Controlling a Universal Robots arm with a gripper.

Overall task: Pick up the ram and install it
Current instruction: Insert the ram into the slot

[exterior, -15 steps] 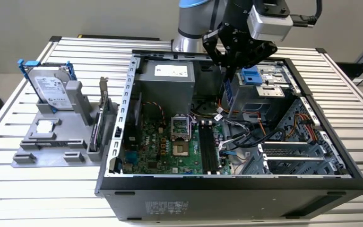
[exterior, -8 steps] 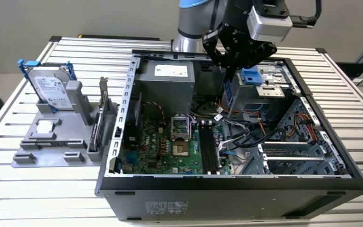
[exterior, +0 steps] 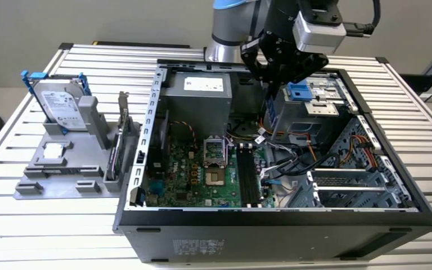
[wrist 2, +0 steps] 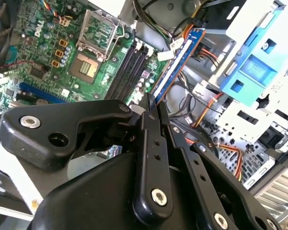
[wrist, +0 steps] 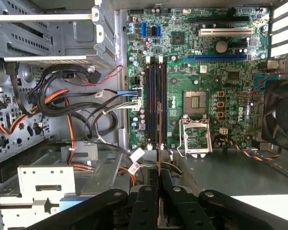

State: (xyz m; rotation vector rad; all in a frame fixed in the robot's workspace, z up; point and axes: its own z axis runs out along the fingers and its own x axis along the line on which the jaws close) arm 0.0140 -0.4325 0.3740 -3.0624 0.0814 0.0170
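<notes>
Second wrist view: the ram [wrist 2: 178, 60] is gripped by the hand [wrist 2: 151, 104], not yet in the slots [wrist 2: 127, 72]; it should be kept straight

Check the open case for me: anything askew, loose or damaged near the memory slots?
Nothing looks damaged. The CPU socket stands with its metal cover flipped open, and loose cables sprawl beside the memory slots. The gripper holds the ram above the case, clear of the motherboard.
</notes>
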